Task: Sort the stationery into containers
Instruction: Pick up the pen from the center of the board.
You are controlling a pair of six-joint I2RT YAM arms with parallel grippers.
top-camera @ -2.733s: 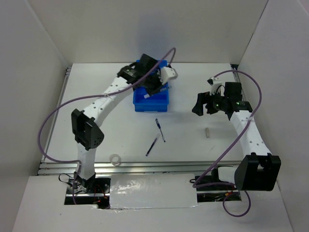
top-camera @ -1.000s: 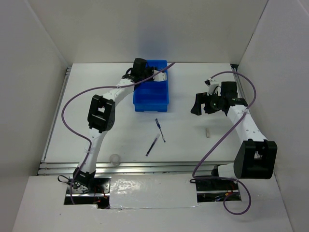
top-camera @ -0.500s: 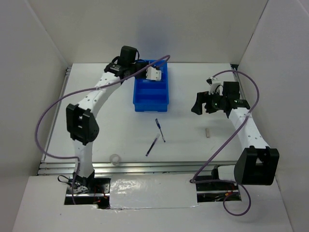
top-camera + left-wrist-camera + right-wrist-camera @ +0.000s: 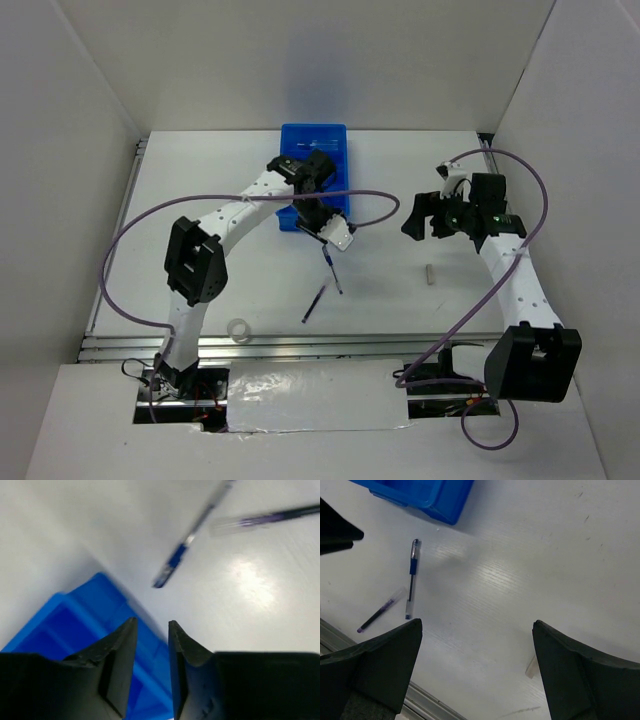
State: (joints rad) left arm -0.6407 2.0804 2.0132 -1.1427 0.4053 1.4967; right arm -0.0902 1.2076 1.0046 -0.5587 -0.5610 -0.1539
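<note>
The blue tray (image 4: 313,142) stands at the back centre; its corner shows in the left wrist view (image 4: 75,625) and the right wrist view (image 4: 420,492). Two dark-blue pens lie in front of it, one (image 4: 333,270) (image 4: 185,550) (image 4: 411,577) nearer the tray, the other (image 4: 315,302) (image 4: 265,519) (image 4: 380,611) closer to me. My left gripper (image 4: 338,240) (image 4: 151,630) hovers at the tray's near right corner, just above the first pen, its jaws a narrow gap apart and empty. My right gripper (image 4: 420,215) (image 4: 475,630) is wide open and empty. A white eraser stub (image 4: 430,273) (image 4: 532,666) lies below it.
A clear tape ring (image 4: 239,329) lies near the front edge on the left. White walls enclose the table on three sides. A metal rail (image 4: 300,345) runs along the front edge. The left arm's purple cable (image 4: 375,215) loops between the two grippers.
My left arm has swung from over the back of the tray to its near right corner, above the pens. The right arm has barely moved.
</note>
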